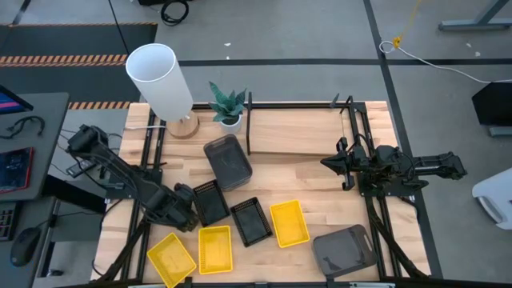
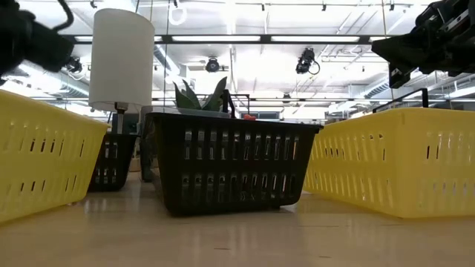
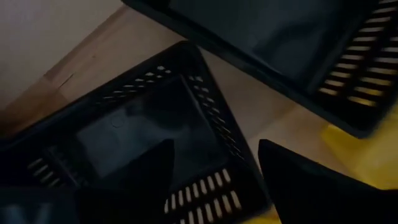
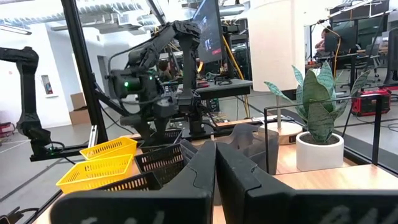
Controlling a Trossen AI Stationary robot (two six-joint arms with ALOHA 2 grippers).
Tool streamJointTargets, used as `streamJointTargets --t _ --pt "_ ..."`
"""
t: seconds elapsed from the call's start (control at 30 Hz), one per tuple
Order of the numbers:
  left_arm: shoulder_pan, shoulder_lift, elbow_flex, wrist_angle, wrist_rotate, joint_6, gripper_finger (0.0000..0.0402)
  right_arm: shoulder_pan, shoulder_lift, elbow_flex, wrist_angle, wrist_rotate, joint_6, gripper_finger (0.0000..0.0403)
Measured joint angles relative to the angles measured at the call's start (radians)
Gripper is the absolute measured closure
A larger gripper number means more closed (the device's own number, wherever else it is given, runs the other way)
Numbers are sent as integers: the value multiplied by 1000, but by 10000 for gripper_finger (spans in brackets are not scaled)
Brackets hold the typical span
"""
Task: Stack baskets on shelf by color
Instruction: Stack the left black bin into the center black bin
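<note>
I hold the left gripper (image 1: pixel 186 210) low over the near-left part of the surface (image 1: pixel 320 192), fingers (image 3: pixel 298 180) spread wide and holding nothing. The black basket (image 1: pixel 211 201) sits directly under and just ahead of them, its long axis running roughly away from me towards the shelf (image 1: pixel 296 132). The left arm is far nearer to it than the right. The right gripper (image 1: pixel 340 162) waits over the shelf's near edge, fingers shut and empty. The left wrist view shows a fingertip over the basket's slotted wall; the high view hides this.
</note>
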Motion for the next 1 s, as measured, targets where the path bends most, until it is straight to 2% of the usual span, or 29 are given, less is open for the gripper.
streamJointTargets --t 0.27,0.53,0.77,1.0 --pt "0 111 1 41 -2 29 191 0 0 0 0 0 0 384" --pt "11 170 1 93 35 53 233 0 0 0 0 0 0 384" --pt "23 170 1 107 54 66 313 0 0 0 0 0 0 384" --pt "21 167 0 115 128 102 392 0 0 0 0 0 0 384"
